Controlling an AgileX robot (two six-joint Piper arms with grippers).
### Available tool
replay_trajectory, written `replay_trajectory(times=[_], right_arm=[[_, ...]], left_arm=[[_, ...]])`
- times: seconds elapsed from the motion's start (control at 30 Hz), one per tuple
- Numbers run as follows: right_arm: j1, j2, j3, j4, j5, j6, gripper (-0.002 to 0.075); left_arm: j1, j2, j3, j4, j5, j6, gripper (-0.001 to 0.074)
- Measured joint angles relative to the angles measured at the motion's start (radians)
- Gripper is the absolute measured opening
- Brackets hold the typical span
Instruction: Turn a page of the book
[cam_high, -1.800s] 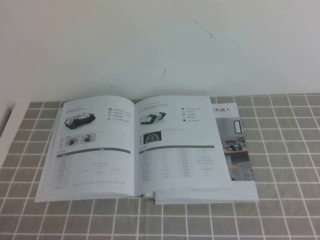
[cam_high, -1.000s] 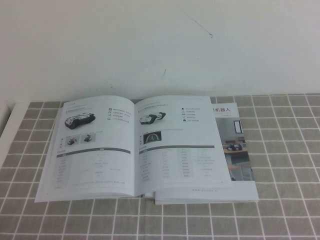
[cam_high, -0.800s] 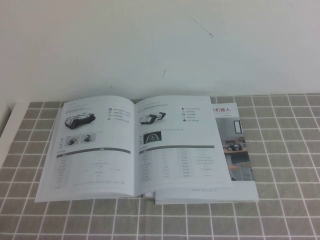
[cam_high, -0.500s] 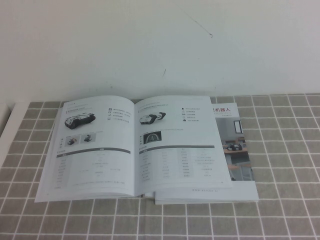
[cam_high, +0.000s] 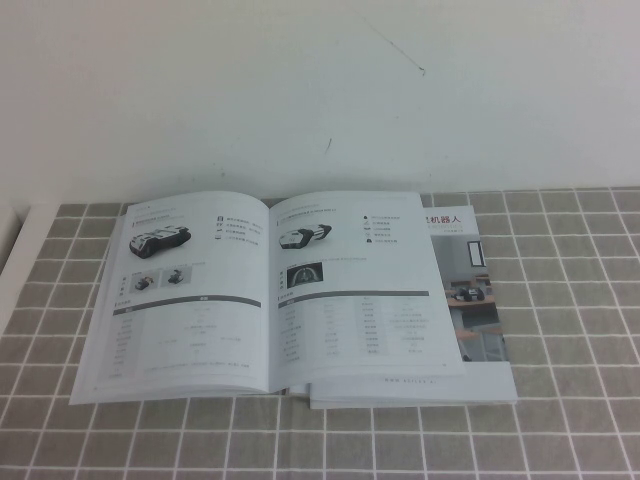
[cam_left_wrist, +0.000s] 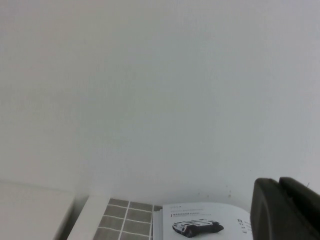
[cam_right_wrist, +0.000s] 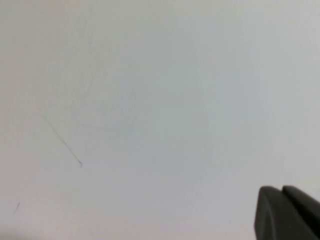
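Observation:
The book (cam_high: 200, 300) lies open and flat on the tiled table, white pages up. The page (cam_high: 355, 290) is its right-hand leaf, showing a black-white machine and a dark arched picture, lying flat. Neither arm shows in the high view. My left gripper (cam_left_wrist: 279, 183) shows only in the left wrist view, its dark fingers pressed together and empty, held high and back from the book's left-hand leaf (cam_left_wrist: 205, 222). My right gripper (cam_right_wrist: 282, 191) shows only in the right wrist view, fingers together and empty, facing the bare white wall.
A cover with red characters and a room photo (cam_high: 470, 290) sticks out from under the book's right side. The grey-tiled cloth (cam_high: 560, 300) covers the table. A white wall (cam_high: 320, 90) stands right behind it. A white strip (cam_high: 12, 260) borders the cloth's left edge.

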Motion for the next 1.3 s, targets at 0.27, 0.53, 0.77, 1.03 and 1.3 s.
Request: replay_trajectory(times=[0.27, 0.53, 0.77, 1.03, 1.3], right_arm=[[0.000, 0.000, 0.000, 0.004, -0.090, 0.002, -0.0001], [0.000, 0.000, 0.000, 0.080, -0.350, 0.010, -0.0001], [0.001, 0.000, -0.171, 0.207, -0.531, 0.108, -0.0001], [0.001, 0.031, -0.572, 0.198, -0.109, 0.094, -0.0001], [0.001, 0.332, -0.759, 0.123, 0.253, 0.091, -0.0001]], left_arm=[[0.000, 0.000, 0.000, -0.011, -0.012, -0.005, -0.0004], [0.000, 0.000, 0.000, -0.022, -0.234, -0.147, -0.0004], [0.000, -0.002, -0.084, 0.074, -0.447, -0.221, -0.0004], [0.000, 0.025, -0.482, 0.323, -0.128, -0.234, -0.0004], [0.000, 0.303, -0.765, 0.337, 0.422, -0.236, -0.0004]])
